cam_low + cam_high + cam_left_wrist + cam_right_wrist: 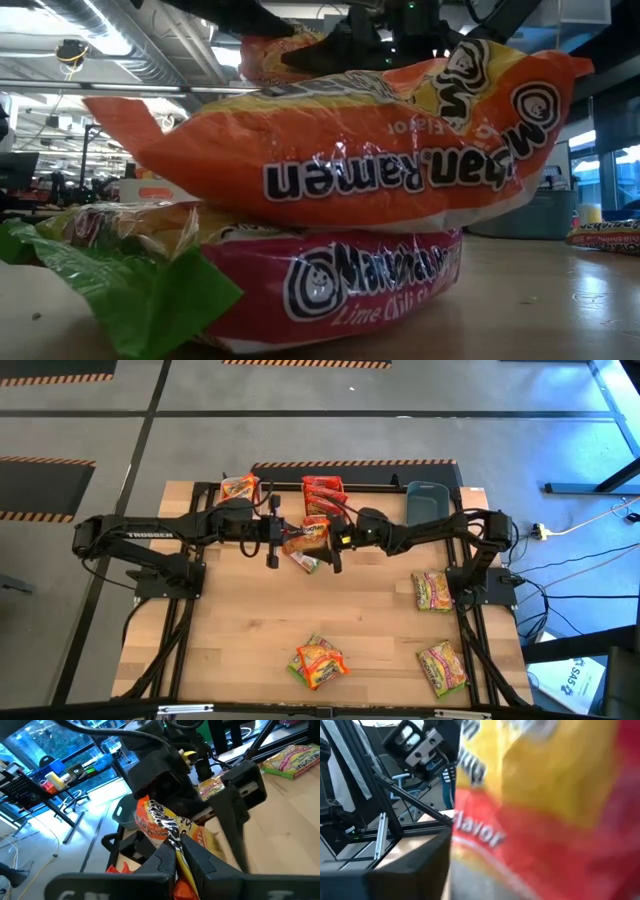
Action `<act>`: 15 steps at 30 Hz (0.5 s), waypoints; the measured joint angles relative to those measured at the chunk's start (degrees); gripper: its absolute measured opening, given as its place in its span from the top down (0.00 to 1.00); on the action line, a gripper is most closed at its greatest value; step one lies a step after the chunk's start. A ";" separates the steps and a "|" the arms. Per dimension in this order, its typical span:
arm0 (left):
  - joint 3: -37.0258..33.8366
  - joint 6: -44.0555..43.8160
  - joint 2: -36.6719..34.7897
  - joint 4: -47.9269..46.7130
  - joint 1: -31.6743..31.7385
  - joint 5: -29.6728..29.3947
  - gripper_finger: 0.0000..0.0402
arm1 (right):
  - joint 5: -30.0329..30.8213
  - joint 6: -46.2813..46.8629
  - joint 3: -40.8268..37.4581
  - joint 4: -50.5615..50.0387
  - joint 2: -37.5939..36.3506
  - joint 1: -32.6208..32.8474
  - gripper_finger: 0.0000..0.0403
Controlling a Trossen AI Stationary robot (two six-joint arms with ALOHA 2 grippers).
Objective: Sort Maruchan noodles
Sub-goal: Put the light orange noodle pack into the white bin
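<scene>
A: Near edge of worktop (240,650): loose packets (318,663), untouched.

B: And mid-worktop?

A: Orange packet (305,540) held aloft between both arms, long axis running arm to arm. Left gripper (176,857) jaws clamped on its end. Right gripper (338,542) meets the opposite end; jaws open; whether closing — cannot tell.

B: Beyond?

A: Red packets (322,495) in far bin.

"Ramen" reads upside down on the orange packet (350,140); "TROSSEN" marks the left arm (150,535).
</scene>
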 joint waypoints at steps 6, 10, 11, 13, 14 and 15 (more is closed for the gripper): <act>0.00 -4.47 0.00 -0.11 0.00 -1.16 0.98 | 0.79 -0.39 0.02 -0.32 0.00 -0.17 0.62; 0.00 -10.50 0.00 -0.64 0.02 -2.31 0.93 | 1.09 -1.56 0.02 -0.54 0.00 -0.17 0.75; 0.00 -11.98 -0.02 -0.97 0.02 -2.40 0.90 | 1.07 -1.58 0.02 -0.77 0.00 -0.17 0.76; 0.00 -14.73 -0.19 -1.90 0.02 -2.43 0.83 | 1.07 -1.81 0.00 -1.05 0.00 -0.17 0.77; 0.00 -16.22 -0.36 -2.49 0.02 -2.43 0.80 | 1.07 -2.12 0.00 -1.19 0.00 -0.17 0.77; 0.03 -17.67 -0.48 -3.00 0.02 -2.43 0.76 | 1.07 -2.86 0.00 -1.59 0.00 -0.17 0.76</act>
